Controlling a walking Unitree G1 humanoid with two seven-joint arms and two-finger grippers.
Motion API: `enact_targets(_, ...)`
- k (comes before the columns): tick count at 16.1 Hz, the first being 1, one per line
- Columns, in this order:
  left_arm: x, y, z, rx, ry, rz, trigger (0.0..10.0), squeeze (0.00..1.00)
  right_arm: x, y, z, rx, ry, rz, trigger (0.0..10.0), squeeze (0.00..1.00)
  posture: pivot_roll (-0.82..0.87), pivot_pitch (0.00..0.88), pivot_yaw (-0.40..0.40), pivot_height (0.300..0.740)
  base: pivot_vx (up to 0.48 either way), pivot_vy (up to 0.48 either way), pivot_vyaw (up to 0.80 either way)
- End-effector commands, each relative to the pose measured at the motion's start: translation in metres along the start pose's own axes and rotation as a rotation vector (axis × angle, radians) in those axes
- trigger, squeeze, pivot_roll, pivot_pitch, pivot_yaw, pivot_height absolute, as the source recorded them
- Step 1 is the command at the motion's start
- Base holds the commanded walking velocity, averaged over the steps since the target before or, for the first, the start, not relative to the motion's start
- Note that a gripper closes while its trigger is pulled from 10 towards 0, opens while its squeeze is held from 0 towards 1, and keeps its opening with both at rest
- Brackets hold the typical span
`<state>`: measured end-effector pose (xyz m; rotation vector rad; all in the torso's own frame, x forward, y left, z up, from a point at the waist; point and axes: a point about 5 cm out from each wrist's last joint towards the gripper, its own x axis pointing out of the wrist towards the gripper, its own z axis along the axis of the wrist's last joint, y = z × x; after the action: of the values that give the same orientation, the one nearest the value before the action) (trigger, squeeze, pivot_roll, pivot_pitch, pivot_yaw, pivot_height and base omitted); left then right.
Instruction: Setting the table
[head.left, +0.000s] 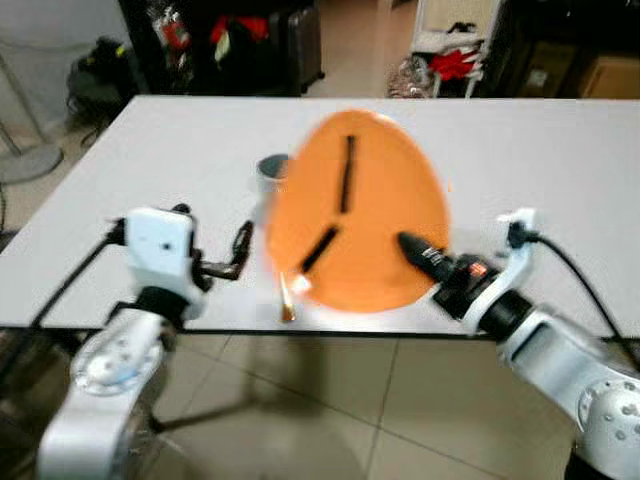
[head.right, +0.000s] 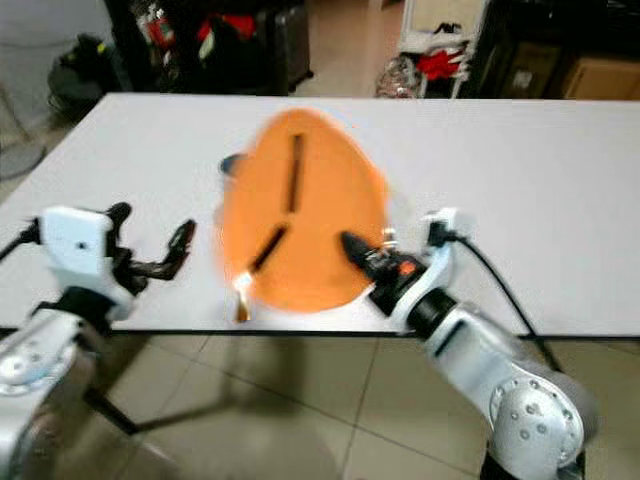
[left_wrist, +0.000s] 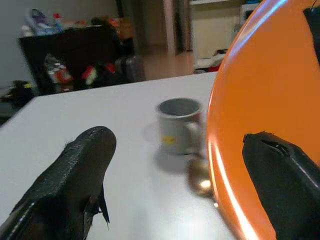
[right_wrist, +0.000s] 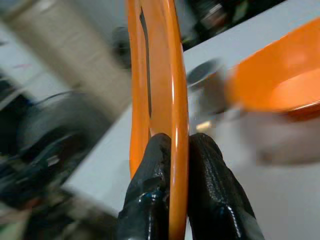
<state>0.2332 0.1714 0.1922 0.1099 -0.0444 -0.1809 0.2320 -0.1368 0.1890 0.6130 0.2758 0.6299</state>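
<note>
On table (head.left: 560, 150), one bowl (head.left: 380, 190), one mug (head.left: 271, 176)

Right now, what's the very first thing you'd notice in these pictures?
The big orange plate, tipped up on edge above the near side of the white table, pinched at its rim by the right end effector. Behind it sit a grey mug and a gold spoon. The left end effector hovers open just beside the plate.
</note>
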Motion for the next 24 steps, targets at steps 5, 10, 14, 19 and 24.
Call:
enact_targets(5,-0.013,0.003,0.005,0.027,0.030,-0.221,10.0,0.00,-0.008,-0.004,-0.008,0.159,0.096,0.029,10.0,0.00,-0.08,0.072,0.036,0.740,0.000,0.000,0.00)
enact_targets(10,-0.024,0.006,-0.001,0.042,0.085,-0.311,10.0,0.00,-0.026,-0.024,-0.024,0.374,0.155,-0.085,10.0,0.00,-0.09,0.081,0.033,0.740,0.000,0.000,0.00)
enact_targets(14,-0.028,-0.001,-0.001,0.029,0.096,-0.398,10.0,0.00,-0.038,-0.041,-0.015,0.593,0.060,-0.166,10.0,0.00,-0.10,0.079,0.038,0.740,0.000,0.000,0.00)
enact_targets(19,-0.028,-0.008,0.002,0.021,0.090,-0.469,10.0,0.00,-0.043,-0.047,-0.015,0.717,0.063,-0.193,10.0,0.00,-0.10,0.071,0.044,0.740,0.000,0.000,0.00)
enact_targets(24,-0.033,-0.013,0.003,0.006,0.102,-0.527,10.0,0.00,-0.049,-0.040,-0.022,0.699,0.085,-0.167,10.0,0.00,-0.10,0.076,0.039,0.740,0.000,0.000,0.00)
